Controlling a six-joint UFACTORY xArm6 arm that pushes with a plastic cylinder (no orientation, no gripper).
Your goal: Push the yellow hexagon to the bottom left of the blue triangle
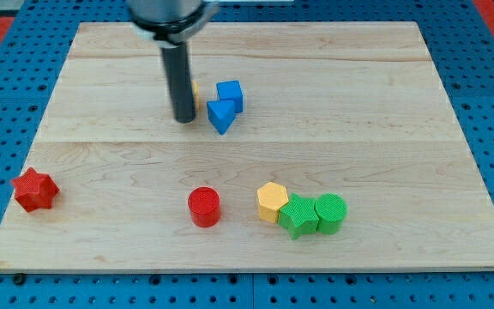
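Nearest to the view's bottom are two green blocks: a green star-like block (298, 216) and a green cylinder (331, 213), touching each other. One yellow hexagon (272, 202) touches the green star-like block on its left side. This hexagon is in the lower middle of the wooden desk (401, 129), well apart from the blue triangle (220, 115).

Left of the hexagon stands one red cylinder (203, 207), and near the desk's left edge lies one red star (34, 190).

In the upper part there are two blue blocks: the blue triangle and one blue cube (230, 94), touching it at its upper right. My tip (183, 119) is just beside the triangle, on its left. A small yellow piece (195, 88) shows behind the rod; its shape I cannot tell. As for a hand, the arm carries none, only the rod.
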